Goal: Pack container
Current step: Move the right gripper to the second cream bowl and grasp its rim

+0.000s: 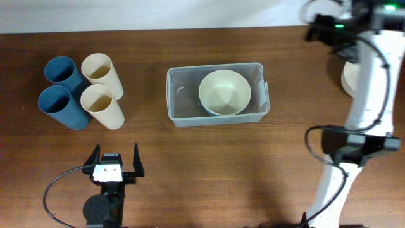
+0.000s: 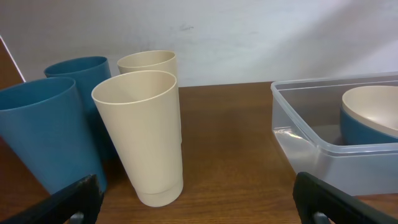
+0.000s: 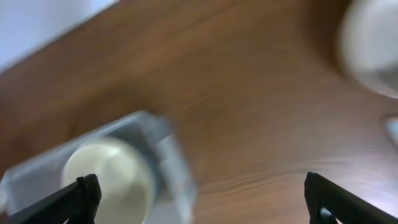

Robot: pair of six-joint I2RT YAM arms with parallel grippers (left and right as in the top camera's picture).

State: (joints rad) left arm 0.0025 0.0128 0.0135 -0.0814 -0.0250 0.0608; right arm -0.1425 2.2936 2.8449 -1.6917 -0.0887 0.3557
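Clearly the left gripper (image 1: 116, 152), apart and empty, is nearer the cups (image 1: 101, 106) by the table's (image 1: 215, 174) left edge. The container (image 1: 183, 113) lies lengthwise left-right, mid-table; the right gripper (image 3: 200, 182) gapes too.

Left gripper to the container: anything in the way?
Nothing visible. The left gripper is open, and only bare table lies between it and the container. The four cups stand to the left of that line. A cream bowl already sits inside the container.
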